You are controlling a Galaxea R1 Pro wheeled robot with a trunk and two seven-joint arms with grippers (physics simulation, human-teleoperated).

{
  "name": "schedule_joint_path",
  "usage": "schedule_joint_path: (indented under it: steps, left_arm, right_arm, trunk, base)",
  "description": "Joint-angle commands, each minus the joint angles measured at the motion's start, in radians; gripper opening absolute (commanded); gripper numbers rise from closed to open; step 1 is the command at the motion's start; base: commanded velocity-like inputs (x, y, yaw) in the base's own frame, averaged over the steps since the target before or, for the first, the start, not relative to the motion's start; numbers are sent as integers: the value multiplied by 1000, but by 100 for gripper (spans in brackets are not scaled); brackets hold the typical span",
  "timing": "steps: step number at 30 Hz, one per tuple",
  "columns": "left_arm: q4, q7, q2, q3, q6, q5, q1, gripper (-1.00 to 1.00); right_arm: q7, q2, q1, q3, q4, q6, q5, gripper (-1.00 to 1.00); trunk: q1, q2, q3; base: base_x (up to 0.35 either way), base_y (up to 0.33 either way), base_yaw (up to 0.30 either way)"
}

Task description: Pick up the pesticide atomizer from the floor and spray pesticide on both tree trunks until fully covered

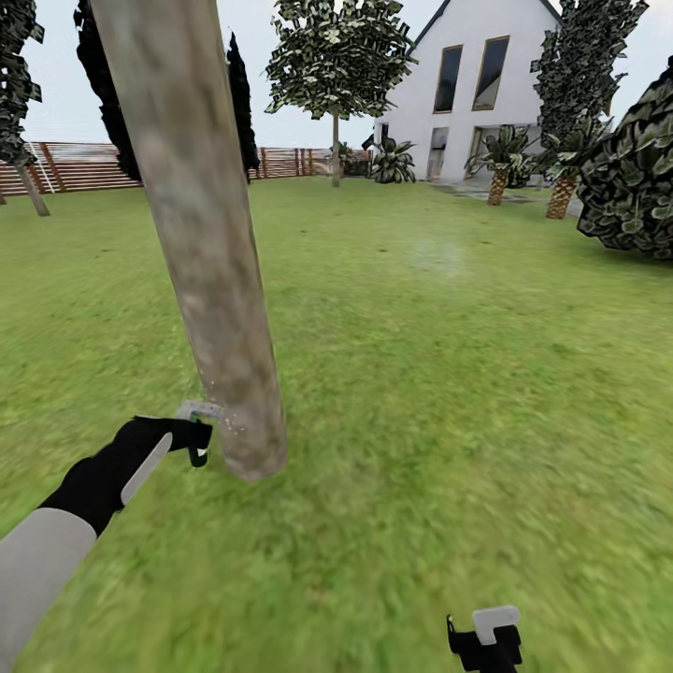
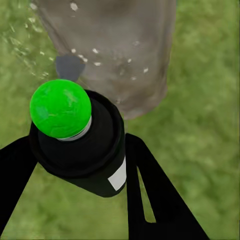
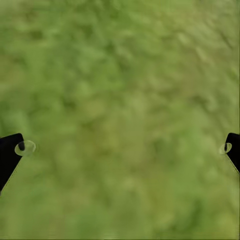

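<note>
- Pesticide atomizer (image 2: pixel 80 145), a black cylinder with a bright green ball cap (image 2: pixel 60 108), clamped between the two black fingers (image 2: pixel 150 190) of the left gripper (image 1: pixel 192 439), low beside the foot of the near tree trunk (image 1: pixel 210 243).
- Long axis of the bottle running across the gripper's fingers, green-capped end facing up; in the head view, standing roughly upright beside the trunk.
- Pale rectangular label (image 2: pixel 118 176) on the bottle's side, blank, with no writing readable.
- Contents of the bottle hidden behind the opaque black wall; fill level impossible to tell.
- White pesticide specks (image 2: pixel 95 51) dotted over the lower bark in the left wrist view, more scattered over the grass just beside the trunk.
- Grey nozzle piece (image 1: pixel 198 409) just short of the bark in the head view; touching or apart, cannot tell.
- Trunk thick, mottled grey-brown and beige, leaning slightly to the left toward the top and running out of the picture's upper edge.
- Right gripper (image 1: pixel 486 645) low over bare lawn (image 1: pixel 449 374), well apart from the trunk, fingers (image 3: pixel 9 152) spread wide with nothing between them.
- Second leafy tree (image 1: pixel 336 65) standing far back on the lawn, before a brown slat fence (image 1: pixel 84 166).
- White gabled house (image 1: pixel 481 89) beyond, with short palms (image 1: pixel 500 159) and dark shrubs at its foot.
</note>
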Motion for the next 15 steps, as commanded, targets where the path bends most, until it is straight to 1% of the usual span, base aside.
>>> schedule_joint_path:
  steps: [1, 2, 4, 5, 6, 7, 8, 9, 10, 11, 12, 13, 15]
  left_arm:
    - [-24, 0, -1, 1, 3, 0, 0, -100]
    - [-55, 0, -11, -1, 7, 0, 2, -100]
    - [-70, -1, -34, -9, 8, -2, 17, -100]
    - [-71, -2, -38, -13, 7, -2, 27, -100]
    - [-69, -24, -40, -17, 3, -3, 50, -100]
    - [-61, -66, -35, -16, -2, -11, 82, -100]
    - [-58, -84, -31, -14, -4, -14, 99, -100]
    - [-56, -94, -22, -11, -5, -15, 115, -100]
    - [-56, -100, -5, -8, -6, -13, 124, -100]
    - [-66, -104, 11, 15, -5, -7, 128, -100]
    - [-70, -105, 14, 43, -1, -5, 124, -100]
    - [-73, -113, 13, 57, 5, -4, 115, -100]
    - [-91, -120, 11, 66, 8, -5, 94, -100]
  right_arm:
    - [0, 0, 0, 0, 0, 0, 0, 100]
    - [0, 0, 0, 0, 0, 0, 0, 100]
    - [0, 0, 0, 0, 0, 0, 0, 100]
    - [0, 0, 0, 0, 0, 0, 0, 100]
    - [0, 0, 0, 0, 0, 0, 0, 100]
    - [0, 0, 0, 0, 0, 0, 0, 100]
    - [0, 0, 0, 0, 0, 0, 0, 100]
    - [0, 0, 0, 0, 0, 0, 0, 100]
    - [0, 0, 1, 0, 0, 0, 0, 100]
    - [0, 0, 0, 0, 0, 0, 0, 100]
    - [0, 0, 0, 0, 0, 0, 0, 100]
    - [0, 0, 0, 0, 0, 0, 0, 100]
    - [0, 0, 0, 0, 0, 0, 0, 100]
  trunk:
    - [0, 0, 0]
    - [0, 0, 0]
    - [0, 0, 0]
    - [0, 0, 0]
    - [0, 0, 0]
    - [0, 0, 0]
    - [0, 0, 0]
    - [0, 0, 0]
    - [0, 0, 0]
    - [0, 0, 0]
    - [0, 0, 0]
    - [0, 0, 0]
    - [0, 0, 0]
  base:
    - [334, 0, 0]
    - [184, 0, 0]
    - [66, 0, 0]
    - [20, 0, 0]
    - [6, 0, 0]
    - [2, 0, 0]
    - [1, 0, 0]
    - [0, 0, 0]
    - [0, 0, 0]
    - [0, 0, 0]
    - [0, 0, 0]
    - [0, 0, 0]
    - [0, 0, 0]
